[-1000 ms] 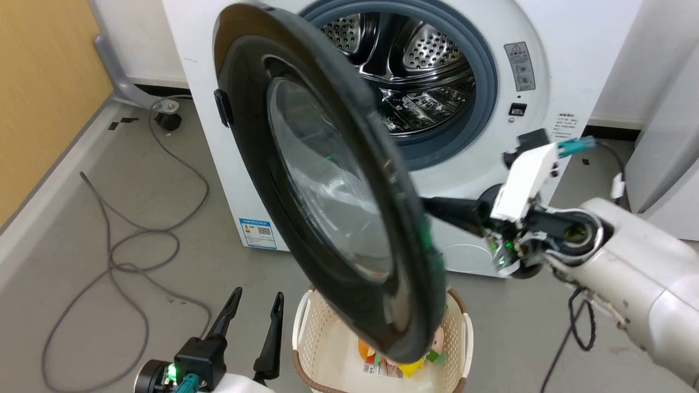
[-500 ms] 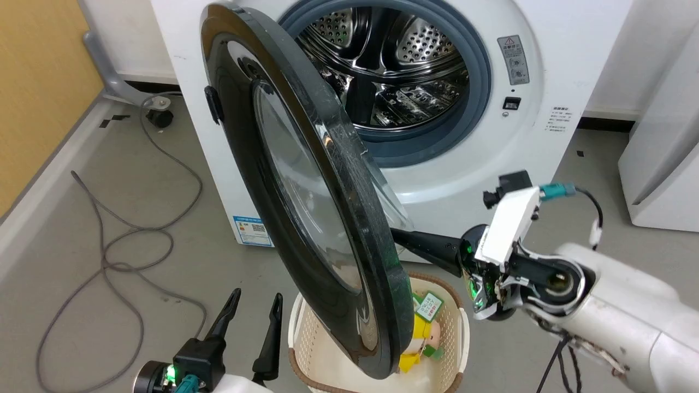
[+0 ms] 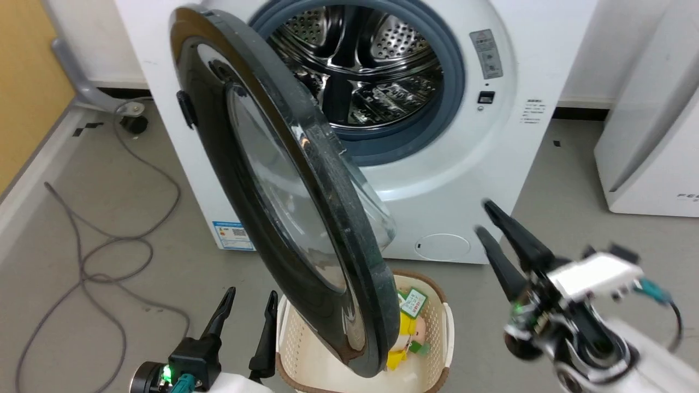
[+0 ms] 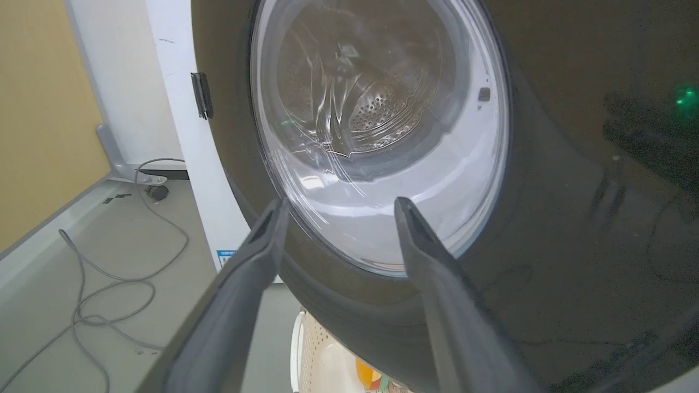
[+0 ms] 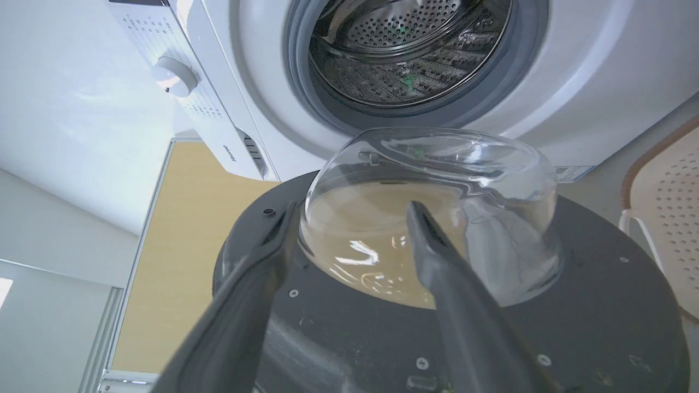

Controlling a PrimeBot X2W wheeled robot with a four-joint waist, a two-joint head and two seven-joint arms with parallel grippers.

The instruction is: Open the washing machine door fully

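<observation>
The washing machine stands with its steel drum exposed. Its round black door is swung out toward me, hinged on the left and seen almost edge-on, with the glass bowl bulging toward the machine. My right gripper is open, right of the door and apart from it, fingers pointing up. In the right wrist view my right gripper faces the door's inner side and glass bowl. My left gripper is open low at the left. In the left wrist view my left gripper faces the door's outer face.
A cream laundry basket holding toys sits on the floor under the door's lower edge. A grey cable loops over the floor at the left beside a yellow wall. Another white appliance stands at the right.
My right gripper has left the door's edge, dropped down and right, and turned its fingers upward. The door has swung a little wider. The head camera has shifted too.
</observation>
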